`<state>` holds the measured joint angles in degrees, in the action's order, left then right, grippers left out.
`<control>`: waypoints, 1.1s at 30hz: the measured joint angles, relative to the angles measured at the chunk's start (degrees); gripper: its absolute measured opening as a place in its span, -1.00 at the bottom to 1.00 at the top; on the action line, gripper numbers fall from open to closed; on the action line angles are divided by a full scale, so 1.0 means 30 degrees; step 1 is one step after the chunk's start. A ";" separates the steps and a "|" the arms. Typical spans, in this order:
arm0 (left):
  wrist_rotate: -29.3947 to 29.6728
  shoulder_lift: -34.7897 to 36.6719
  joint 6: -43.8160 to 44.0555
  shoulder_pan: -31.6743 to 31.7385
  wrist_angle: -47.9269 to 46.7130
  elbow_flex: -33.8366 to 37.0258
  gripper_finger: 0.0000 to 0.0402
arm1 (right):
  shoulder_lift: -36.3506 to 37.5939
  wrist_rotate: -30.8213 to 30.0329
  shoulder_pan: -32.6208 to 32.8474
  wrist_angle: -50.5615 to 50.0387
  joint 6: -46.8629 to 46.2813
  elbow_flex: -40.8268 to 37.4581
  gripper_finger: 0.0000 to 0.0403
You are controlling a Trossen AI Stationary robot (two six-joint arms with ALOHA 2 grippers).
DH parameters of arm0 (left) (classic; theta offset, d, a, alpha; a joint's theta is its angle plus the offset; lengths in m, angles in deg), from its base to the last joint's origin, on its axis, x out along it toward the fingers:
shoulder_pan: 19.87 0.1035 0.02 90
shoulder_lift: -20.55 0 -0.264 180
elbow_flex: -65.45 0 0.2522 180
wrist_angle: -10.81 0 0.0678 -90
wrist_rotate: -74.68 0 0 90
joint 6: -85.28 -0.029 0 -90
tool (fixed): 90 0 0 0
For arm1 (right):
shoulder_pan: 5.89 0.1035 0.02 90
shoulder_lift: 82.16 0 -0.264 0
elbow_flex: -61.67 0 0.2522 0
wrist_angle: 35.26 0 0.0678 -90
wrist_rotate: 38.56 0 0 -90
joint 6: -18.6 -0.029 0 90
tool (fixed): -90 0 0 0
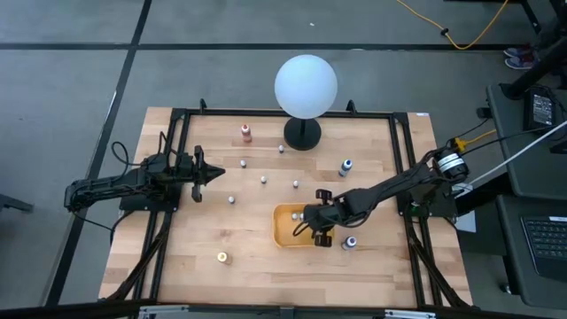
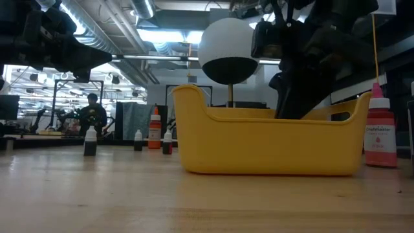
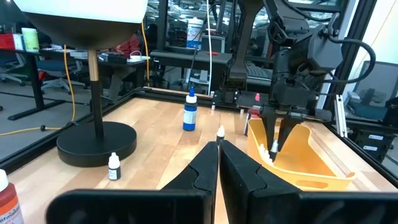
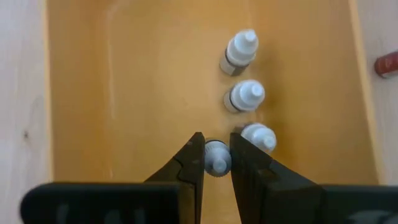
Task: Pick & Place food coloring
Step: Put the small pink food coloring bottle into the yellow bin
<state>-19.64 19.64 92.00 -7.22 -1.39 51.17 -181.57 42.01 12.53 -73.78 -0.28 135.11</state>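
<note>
Right wrist view: my right gripper (image 4: 217,155) hangs over the yellow tray (image 4: 124,81), fingers closed on the pale cap of one small food coloring bottle (image 4: 216,157). Three more bottles (image 4: 245,95) sit in the tray just beside it. My left gripper (image 3: 219,163) hovers, fingers pressed together and empty, near the table's (image 1: 266,266) left edge.

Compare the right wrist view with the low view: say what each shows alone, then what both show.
Only the right wrist view: the right gripper shut on a white-capped bottle inside the tray, with three more bottles on its floor.
Only the low view: the globe lamp, small bottles standing on the table, and a person far behind.
Both: the yellow tray and a red bottle just outside it.
</note>
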 joint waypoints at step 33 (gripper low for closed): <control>-0.0006 0.0001 0.0000 0.0000 0.0000 0.0000 -0.94 | -0.0463 0.0007 -0.0138 -0.0321 -0.0055 -0.0007 -0.40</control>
<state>-19.66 19.64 92.00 -7.22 -1.39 51.17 -182.96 42.03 12.11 -74.74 -0.45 135.09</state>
